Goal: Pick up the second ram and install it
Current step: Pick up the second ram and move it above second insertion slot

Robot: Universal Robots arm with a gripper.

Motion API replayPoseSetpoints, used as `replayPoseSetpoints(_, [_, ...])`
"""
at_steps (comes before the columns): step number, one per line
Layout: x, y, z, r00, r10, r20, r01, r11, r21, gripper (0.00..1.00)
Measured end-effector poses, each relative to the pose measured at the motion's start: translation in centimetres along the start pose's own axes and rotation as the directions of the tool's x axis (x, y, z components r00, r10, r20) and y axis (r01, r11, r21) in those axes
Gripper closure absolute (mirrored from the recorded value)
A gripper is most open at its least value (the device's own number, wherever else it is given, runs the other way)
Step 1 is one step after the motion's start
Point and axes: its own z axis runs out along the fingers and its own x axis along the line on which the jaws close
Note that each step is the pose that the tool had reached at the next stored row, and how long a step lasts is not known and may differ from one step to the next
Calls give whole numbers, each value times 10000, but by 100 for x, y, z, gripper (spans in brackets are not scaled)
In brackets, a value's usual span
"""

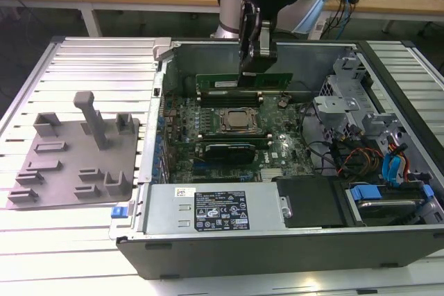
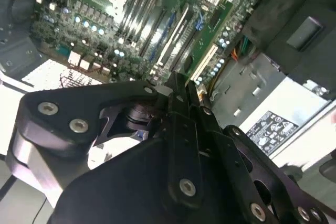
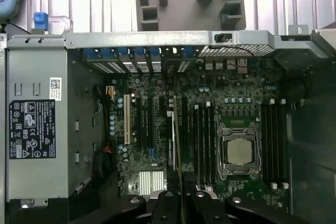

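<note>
While the gripper (image 1: 254, 67) is hanging down inside the open computer case (image 1: 277, 254), its two fingers (image 3: 164, 205) are pinching the second ram (image 1: 272, 79) from above. The thin green stick is sticking out on both sides of the gripper and is lying level. In the first wrist view the ram (image 3: 177, 145) is showing as a thin line that is running straight out from between the fingers.

Right under the gripper, the big green motherboard (image 1: 281, 152) is lying flat on the floor of the case. The ram is sitting low over the long slots (image 3: 202, 140), just beside the square CPU socket (image 1: 237, 120). I cannot tell if the ram is touching a slot or floating just above it.

Far from the gripper, off to the exterior view's left, the grey holder tray (image 1: 69, 154) is resting on the white table (image 1: 104, 60), outside the case.
</note>
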Motion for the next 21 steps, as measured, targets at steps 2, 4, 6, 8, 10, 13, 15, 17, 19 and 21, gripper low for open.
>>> replayPoseSetpoints(2, [0, -3, 2, 9998, 7, 210, -7, 10000, -6, 89])
replayPoseSetpoints(4, [-3, -7, 14, 9989, 19, 477, -19, 10000, -11, 89])
replayPoseSetpoints(6, [-15, -16, 29, 9989, 19, 474, -18, 10000, -12, 89])
replayPoseSetpoints(8, [-54, -37, 65, 9989, 18, 475, -17, 10000, -15, 89])
replayPoseSetpoints(10, [-77, -59, 117, 9989, 18, 476, -17, 10000, -19, 89])
replayPoseSetpoints(13, [-85, -78, 166, 9989, 19, 474, -18, 10000, -22, 89])
replayPoseSetpoints(15, [-92, -95, 211, 9989, 19, 475, -18, 10000, -22, 89])
replayPoseSetpoints(17, [-98, -107, 238, 9989, 19, 475, -18, 10000, -22, 89])
replayPoseSetpoints(19, [-102, -116, 257, 9989, 19, 475, -18, 10000, -22, 89])
replayPoseSetpoints(21, [-107, -126, 281, 9989, 20, 474, -19, 10000, -22, 89])
